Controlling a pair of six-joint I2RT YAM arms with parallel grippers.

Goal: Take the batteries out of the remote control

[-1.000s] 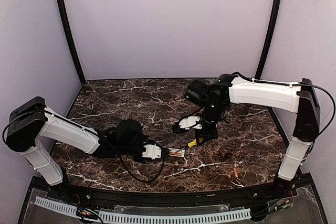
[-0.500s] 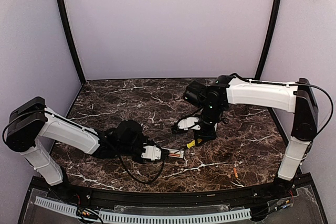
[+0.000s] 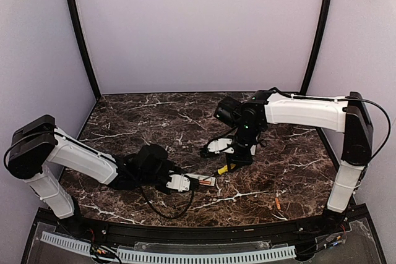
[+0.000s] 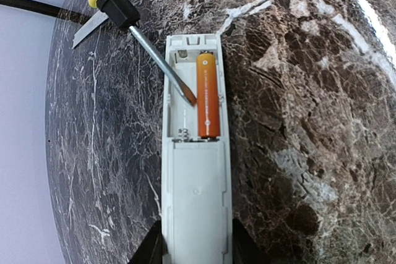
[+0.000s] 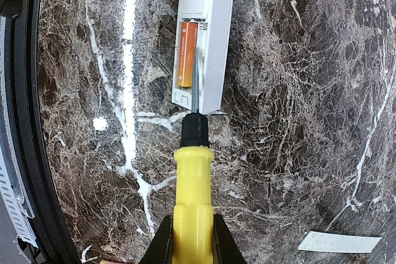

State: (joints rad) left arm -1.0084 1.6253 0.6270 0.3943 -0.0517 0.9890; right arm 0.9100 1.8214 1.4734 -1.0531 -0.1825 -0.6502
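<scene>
Top external: right tool (image 3: 233, 161), reaching inward, tips screwdriver (image 3: 224, 169) down into remote control (image 3: 206, 181).

text: none legible | remote control (image 4: 196, 196): blank back | battery (image 4: 208, 94): plain orange (no brand readable)

Overhead; both wrists close above remote (image 4: 197, 202)

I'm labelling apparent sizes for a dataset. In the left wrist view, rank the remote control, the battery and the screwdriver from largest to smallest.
1. remote control, though the bottom edge crops it.
2. screwdriver, handle cropped at the top; it may sit nearer the camera, so this rank is unsure.
3. battery, clearly smallest.
</scene>
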